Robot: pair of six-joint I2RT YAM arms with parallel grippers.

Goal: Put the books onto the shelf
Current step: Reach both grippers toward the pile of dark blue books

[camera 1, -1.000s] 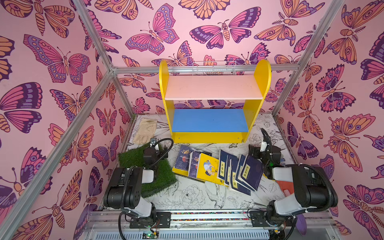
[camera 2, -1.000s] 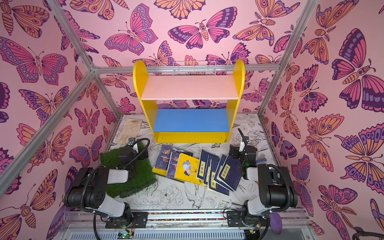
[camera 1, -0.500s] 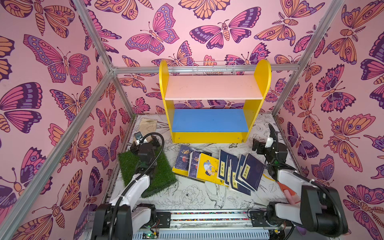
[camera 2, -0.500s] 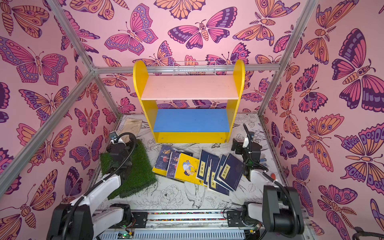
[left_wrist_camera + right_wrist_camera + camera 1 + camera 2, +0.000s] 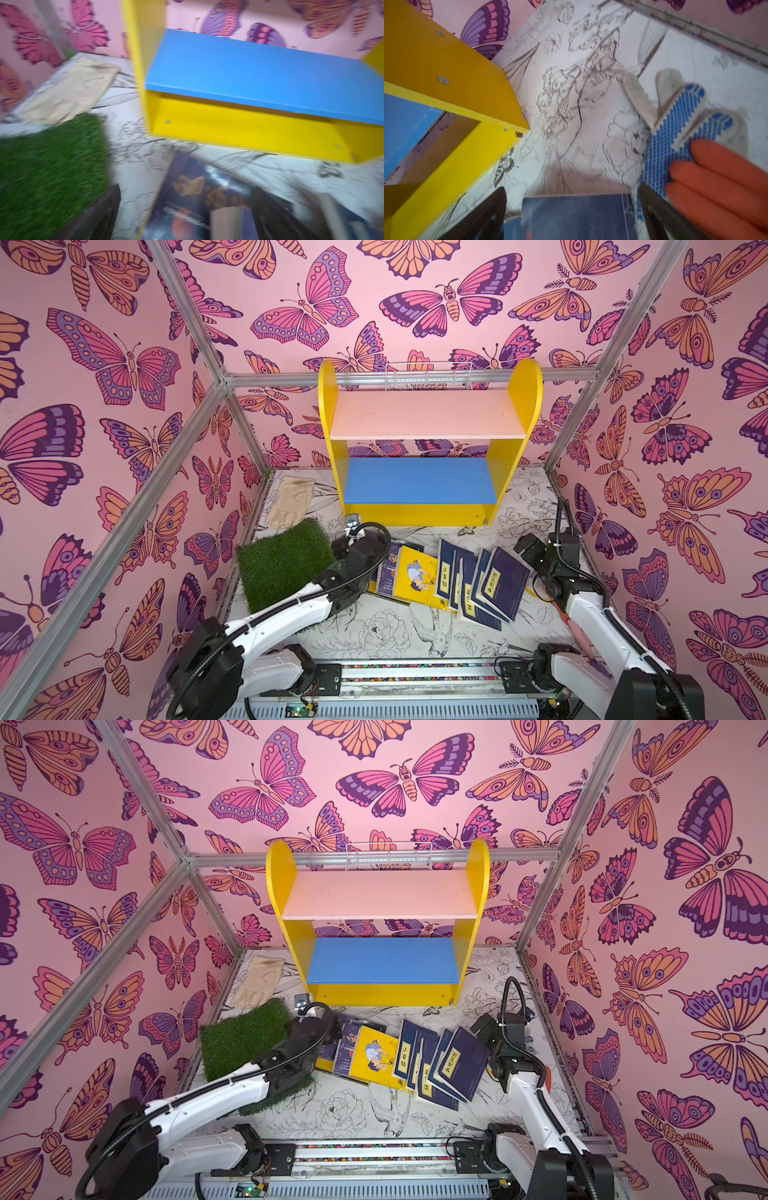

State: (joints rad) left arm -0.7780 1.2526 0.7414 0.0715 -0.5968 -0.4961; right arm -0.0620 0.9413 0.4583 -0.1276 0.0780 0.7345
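Currently the books (image 5: 503, 585) lie flat, long axes roughly toward the shelf (image 5: 419, 515); left hand (image 5: 186, 193) and right hand (image 5: 572, 190) released.

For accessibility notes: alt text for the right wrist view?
The right gripper, jaws open, hangs over a navy book. Beyond are the yellow shelf with its blue board, a blue-dotted glove and an orange glove on the flower-printed table.

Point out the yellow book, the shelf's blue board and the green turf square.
yellow book (image 5: 415, 575): in a top view, middle of its front cover.
blue board (image 5: 419, 480): in a top view, centre of its top face.
green turf square (image 5: 278, 560): in a top view, bare middle patch.
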